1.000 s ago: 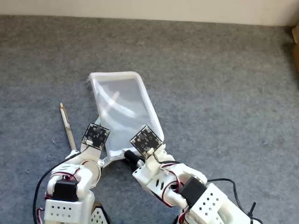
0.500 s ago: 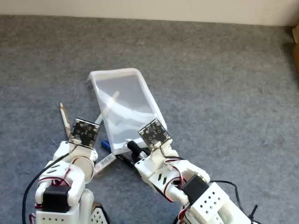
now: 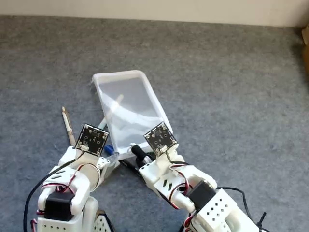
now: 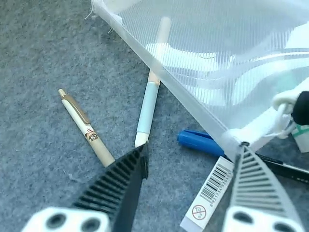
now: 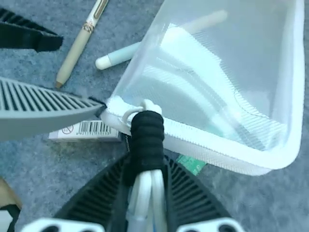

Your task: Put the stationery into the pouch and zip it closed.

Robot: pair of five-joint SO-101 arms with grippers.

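- Pouch (image 3: 126,104) of white mesh lies on grey carpet (image 3: 231,96), its near end held up, just ahead of both pincers.
- Left pincer (image 4: 193,150) stands spread wide, one fingertip touching the pouch's near corner; blue pen (image 4: 198,140) and barcode label (image 4: 212,191) lie between its fingers.
- Right pincer (image 5: 145,166) pinches a black ribbed cylinder, its end at the pouch's rim.
- Beige pen (image 4: 84,128) rests beyond the left pincer's dark finger, apart from the pouch; pale blue pen (image 4: 146,113) beside it runs under the mesh.

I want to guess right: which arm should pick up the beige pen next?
Left. The left claw is open near the beige pen on the grey carpet; the right claw is shut on a black ribbed cylinder at the white mesh pouch.
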